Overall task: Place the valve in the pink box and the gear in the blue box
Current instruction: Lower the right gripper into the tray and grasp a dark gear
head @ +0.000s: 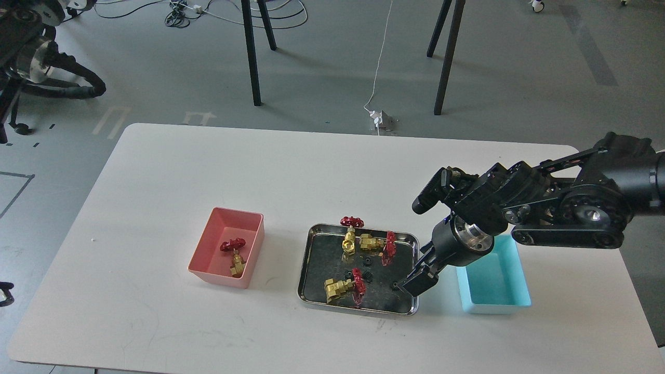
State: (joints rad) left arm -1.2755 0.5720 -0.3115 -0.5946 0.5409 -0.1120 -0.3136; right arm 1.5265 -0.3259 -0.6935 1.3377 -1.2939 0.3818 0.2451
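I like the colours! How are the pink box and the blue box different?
The pink box is salmon; the blue box is cyan. The pink box holds a valve; no part shows in the blue box. The right gripper is beside the blue box. Both look the same shape.

1. A white desk [208, 166] carries a pink box [205, 265] on the left, a steel tray [322, 291] in the middle and a blue box [496, 304] on the right.
2. One valve [235, 254] lies in the pink box.
3. Three valves and several small black gears [368, 275] lie in the tray.
4. The right gripper [418, 283] hangs over the tray's right near corner, close to a gear [395, 285]; how its jaws stand is unclear.
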